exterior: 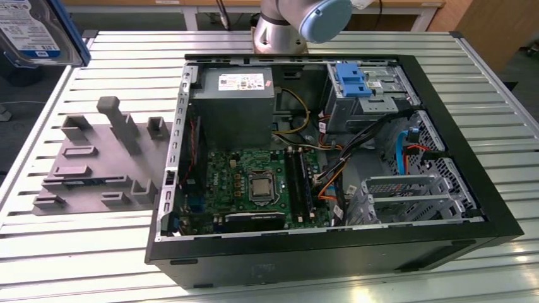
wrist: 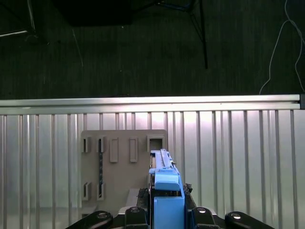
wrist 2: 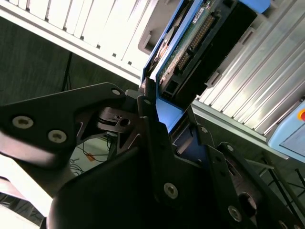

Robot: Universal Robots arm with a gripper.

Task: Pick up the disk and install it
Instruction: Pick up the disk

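The disk (exterior: 29, 28) is a silver drive with a white-and-blue label in a blue carrier, raised high at the far corner on the exterior view's left. In the second wrist view my gripper (wrist 2: 164, 102) is shut on the blue carrier edge of the disk (wrist 2: 200, 43), whose green circuit board and connector face the camera. In the first wrist view the disk (wrist: 167, 191) stands on edge between the black fingers (wrist: 136, 214). It hangs over the grey fixture plate (wrist: 124, 162), well apart from the open computer case (exterior: 337, 252).
The case lies open on the slatted metal table (exterior: 101, 265), with a grey power supply (exterior: 236, 95), motherboard (exterior: 252, 183), cables and a blue bracket (exterior: 349, 79) on the drive cage. The grey fixture plate (exterior: 93, 164) sits beside the case. The arm's base (exterior: 291, 25) stands behind.
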